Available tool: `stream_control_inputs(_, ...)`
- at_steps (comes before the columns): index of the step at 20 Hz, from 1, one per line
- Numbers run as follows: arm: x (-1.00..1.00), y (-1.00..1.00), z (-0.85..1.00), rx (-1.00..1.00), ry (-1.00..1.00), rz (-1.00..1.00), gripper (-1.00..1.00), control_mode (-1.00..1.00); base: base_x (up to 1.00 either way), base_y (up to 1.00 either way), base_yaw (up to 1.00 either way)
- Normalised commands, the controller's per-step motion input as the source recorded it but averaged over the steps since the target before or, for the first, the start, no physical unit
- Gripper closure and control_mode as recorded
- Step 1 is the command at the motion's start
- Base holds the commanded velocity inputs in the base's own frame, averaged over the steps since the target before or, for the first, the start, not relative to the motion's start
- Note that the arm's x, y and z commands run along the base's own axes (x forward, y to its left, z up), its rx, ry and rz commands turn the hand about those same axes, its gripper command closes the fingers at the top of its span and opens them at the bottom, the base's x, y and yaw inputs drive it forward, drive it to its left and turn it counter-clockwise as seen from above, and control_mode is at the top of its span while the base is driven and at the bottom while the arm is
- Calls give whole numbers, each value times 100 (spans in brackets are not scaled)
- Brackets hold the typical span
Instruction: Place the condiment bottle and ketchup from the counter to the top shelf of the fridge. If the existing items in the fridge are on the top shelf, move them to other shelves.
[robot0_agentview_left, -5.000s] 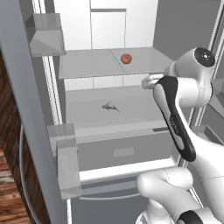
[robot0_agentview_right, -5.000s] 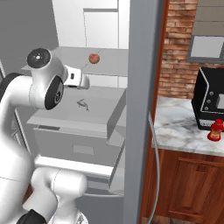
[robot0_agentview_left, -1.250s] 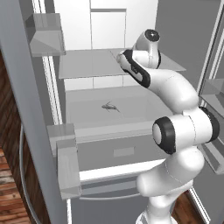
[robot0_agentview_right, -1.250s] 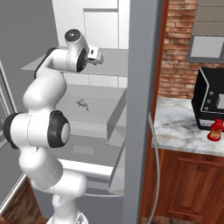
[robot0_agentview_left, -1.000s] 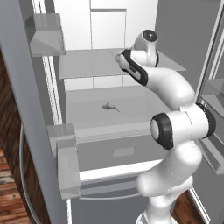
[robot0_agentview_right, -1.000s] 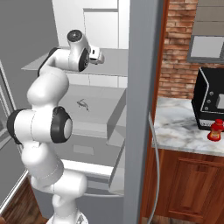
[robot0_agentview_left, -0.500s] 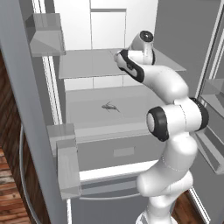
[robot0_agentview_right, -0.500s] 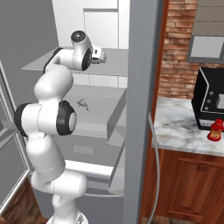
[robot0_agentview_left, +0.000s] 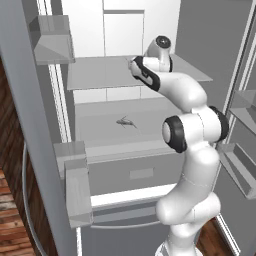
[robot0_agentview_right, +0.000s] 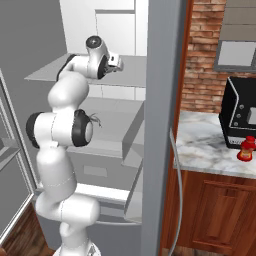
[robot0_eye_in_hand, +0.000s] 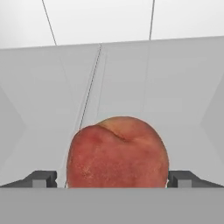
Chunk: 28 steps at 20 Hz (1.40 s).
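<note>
My gripper is open over the fridge's top shelf, its two fingertips standing either side of the round red-orange fruit, which rests on the shelf close in front of the hand. From the base, the arm reaches deep over the top shelf and the hand hides the fruit. The thin dark sprig lies on the shelf below. The red ketchup bottle stands on the marble counter. The condiment bottle is in view.
Grey door bins hang on the open left door, with more bins on the right door. A drawer sits under the lower shelf. A black appliance stands on the counter behind the ketchup.
The arm has stretched further into the fridge along the top shelf, and the hand has closed in on the fruit, which it now covers in both base views.
</note>
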Motion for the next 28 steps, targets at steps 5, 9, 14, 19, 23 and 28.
stream_control_inputs(5,38,0,-12,0,0,0,-100,-100,0,0,0)
stream_control_inputs(9,13,0,-4,0,0,0,100,-100,0,0,0)
stream_control_inputs(14,0,0,0,0,0,0,100,-100,0,0,0)
stream_control_inputs(19,-4,0,0,0,0,0,100,-100,0,0,0)
stream_control_inputs(23,-36,0,1,0,-5,5,100,-100,0,0,0)
stream_control_inputs(28,-62,0,9,0,-21,11,100,-100,0,0,0)
